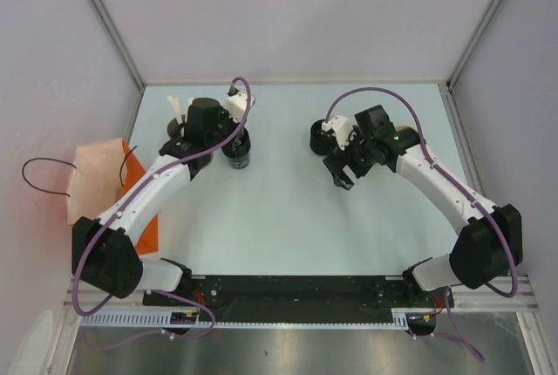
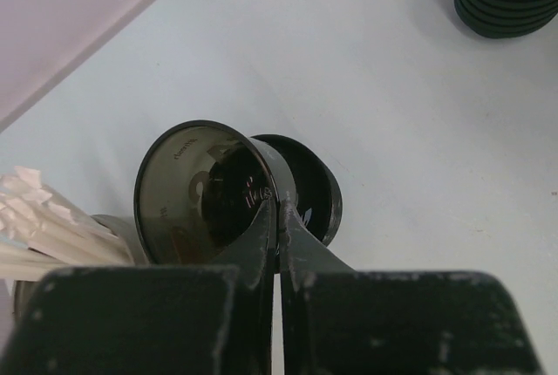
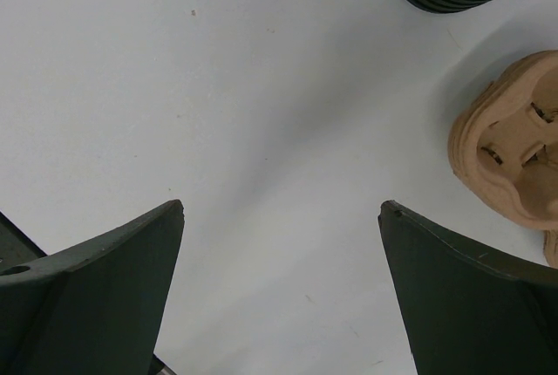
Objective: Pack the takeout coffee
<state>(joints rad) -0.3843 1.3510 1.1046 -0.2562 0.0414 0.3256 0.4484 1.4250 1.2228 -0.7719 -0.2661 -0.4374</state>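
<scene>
Now left end effector (image 2: 279,211) pinches one black cup (image 2: 196,192); right end effector (image 3: 283,207) gapes empty.

pale mint table (image 1: 288,218); glossy black takeout coffee (image 2: 196,192), centre of left wrist view; black ribbed cup (image 2: 506,0), horizontal ridges, upper right; white straws (image 2: 44,218), lower left; tan cup carrier (image 3: 514,148), right edge; beige-and-orange bag (image 1: 96,179), left edge.

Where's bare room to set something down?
Bare: the table's wide middle, between left gripper and right gripper, and forward of them. Crowded: back left by the straw cup; back right by the ribbed cup and pulp carrier.
</scene>
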